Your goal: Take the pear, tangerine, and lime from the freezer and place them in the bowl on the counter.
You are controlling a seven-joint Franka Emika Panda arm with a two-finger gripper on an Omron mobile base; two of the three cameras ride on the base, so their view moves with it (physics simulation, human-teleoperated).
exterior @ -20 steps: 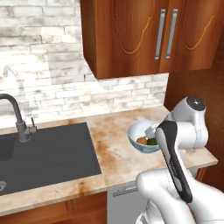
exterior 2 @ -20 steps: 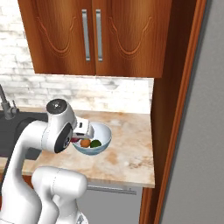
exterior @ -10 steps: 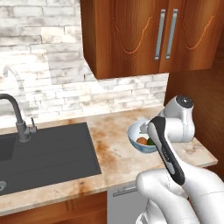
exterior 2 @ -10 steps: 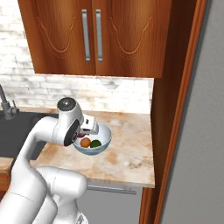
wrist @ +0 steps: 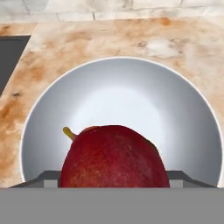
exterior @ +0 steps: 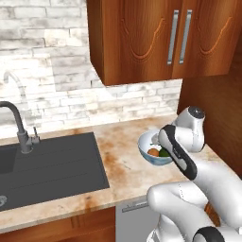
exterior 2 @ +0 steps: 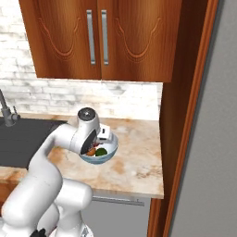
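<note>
A dark red pear (wrist: 114, 155) with a short stem hangs close in front of the hand camera, right above the pale blue-white bowl (wrist: 118, 96). My gripper (exterior 2: 96, 146) is shut on the pear and its fingertips show at the left and right sides of the fruit. In the base views the bowl (exterior: 147, 152) stands on the beige marbled counter (exterior: 123, 160), with the orange tangerine (exterior: 152, 151) and the green lime (exterior: 164, 152) lying inside it. The freezer (exterior 2: 217, 139) is the flat grey surface at the right edge of the right base view.
A dark grey sink (exterior: 47, 165) with a curved faucet (exterior: 16, 123) sits left of the bowl. Brown wooden cabinets (exterior: 160, 38) hang above the counter. A tall wooden panel (exterior 2: 183, 115) closes the counter's right end. The brick wall (exterior: 47, 85) runs behind.
The arm's wrist has swung in over the bowl, bringing the hand with the pear above it. The bowl and the fruit inside have stayed put.
</note>
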